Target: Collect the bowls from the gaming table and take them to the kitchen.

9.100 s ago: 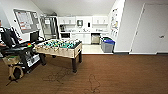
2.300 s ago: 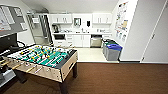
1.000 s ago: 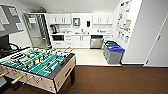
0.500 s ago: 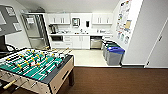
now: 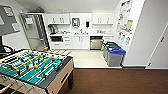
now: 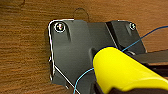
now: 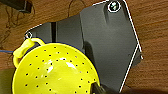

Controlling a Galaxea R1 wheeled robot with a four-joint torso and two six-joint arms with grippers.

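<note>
A yellow bowl (image 7: 53, 71) with small holes and a loop handle sits close in the right wrist view, over the brown wood floor. My right gripper (image 7: 97, 88) is shut on its rim, where a dark finger shows. In the left wrist view a smooth yellow rounded thing (image 6: 120, 68) lies close to the camera; I cannot tell what holds it. The kitchen (image 5: 81, 37) lies straight ahead in the head view, with white cabinets, a white countertop and a steel dishwasher (image 5: 96, 43). The gaming table with the white top is out of view.
A green table-football table (image 5: 32, 67) stands near on the left, its corner reaching toward the middle. Blue and green bins (image 5: 113, 53) stand against the right wall by the kitchen's pale floor. A stainless fridge (image 5: 33, 31) is at the back left. Brown floor stretches ahead and to the right.
The whole head view has shifted: the camera has moved closer to the kitchen. The table-football table now sits nearer and further left, and the bins look larger.
</note>
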